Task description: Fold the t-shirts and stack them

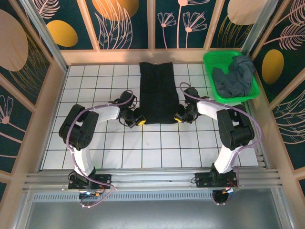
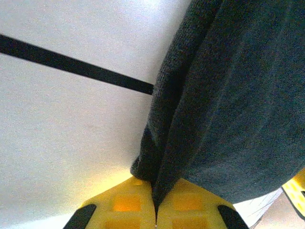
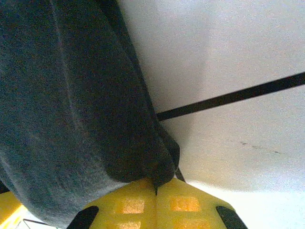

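Two grips held the black shirt (image 1: 158,93), a long folded strip at frame centre: the left gripper (image 1: 138,121) clenched on its lower-left corner, the right gripper (image 1: 178,118) on its lower-right. Soft, light cloth, it would probably sag between those corners. A grey shirt (image 1: 236,76) lay bundled in the green basket (image 1: 209,59), upper right.

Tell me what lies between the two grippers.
The black t-shirt: in the top view its near edge spans from the left gripper to the right gripper, each shut on a corner. The wrist views show both pinches.
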You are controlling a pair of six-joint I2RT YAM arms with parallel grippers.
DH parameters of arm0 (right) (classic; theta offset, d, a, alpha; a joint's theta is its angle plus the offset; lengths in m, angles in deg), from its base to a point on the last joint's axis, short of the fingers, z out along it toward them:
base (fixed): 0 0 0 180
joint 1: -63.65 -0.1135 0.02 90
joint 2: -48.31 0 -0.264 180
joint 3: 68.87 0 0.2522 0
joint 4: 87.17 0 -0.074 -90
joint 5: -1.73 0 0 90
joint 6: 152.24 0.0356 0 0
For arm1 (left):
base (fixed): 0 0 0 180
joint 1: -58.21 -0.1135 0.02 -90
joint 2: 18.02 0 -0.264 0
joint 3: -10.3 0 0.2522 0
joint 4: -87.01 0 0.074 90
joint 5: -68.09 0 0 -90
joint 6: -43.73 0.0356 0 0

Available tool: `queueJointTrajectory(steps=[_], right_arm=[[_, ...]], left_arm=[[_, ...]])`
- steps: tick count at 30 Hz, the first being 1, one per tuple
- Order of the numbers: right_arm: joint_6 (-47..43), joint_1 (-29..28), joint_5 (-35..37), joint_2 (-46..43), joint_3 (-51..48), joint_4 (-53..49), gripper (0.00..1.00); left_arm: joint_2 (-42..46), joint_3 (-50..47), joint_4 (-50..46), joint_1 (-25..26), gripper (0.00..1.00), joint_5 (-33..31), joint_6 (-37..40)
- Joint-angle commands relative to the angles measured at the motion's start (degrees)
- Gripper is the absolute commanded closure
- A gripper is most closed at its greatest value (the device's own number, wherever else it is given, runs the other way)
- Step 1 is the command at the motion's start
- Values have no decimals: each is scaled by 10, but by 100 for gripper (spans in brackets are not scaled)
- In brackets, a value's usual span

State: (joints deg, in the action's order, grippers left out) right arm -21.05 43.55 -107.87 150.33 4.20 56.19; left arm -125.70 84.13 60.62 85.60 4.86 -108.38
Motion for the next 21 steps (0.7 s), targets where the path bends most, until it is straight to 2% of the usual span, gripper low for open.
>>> queueJointTrajectory(steps=[1, 8, 13, 16, 21], right_arm=[[0, -3, 15, -27, -1, -17, 100], [-40, -18, 16, -100, -78, -57, 100], [-50, -53, 8, -180, -89, -119, 100], [-37, -59, 16, -219, -69, -153, 100], [-20, -45, 43, -227, 17, -189, 100]], left_arm=[[7, -7, -25, -1, 100, -17, 20], [52, -69, -40, 0, 100, 29, 39], [140, -121, -55, 3, 100, 69, 37], [203, -124, -68, 3, 100, 61, 22], [251, -51, -100, -8, 100, 12, 15]])
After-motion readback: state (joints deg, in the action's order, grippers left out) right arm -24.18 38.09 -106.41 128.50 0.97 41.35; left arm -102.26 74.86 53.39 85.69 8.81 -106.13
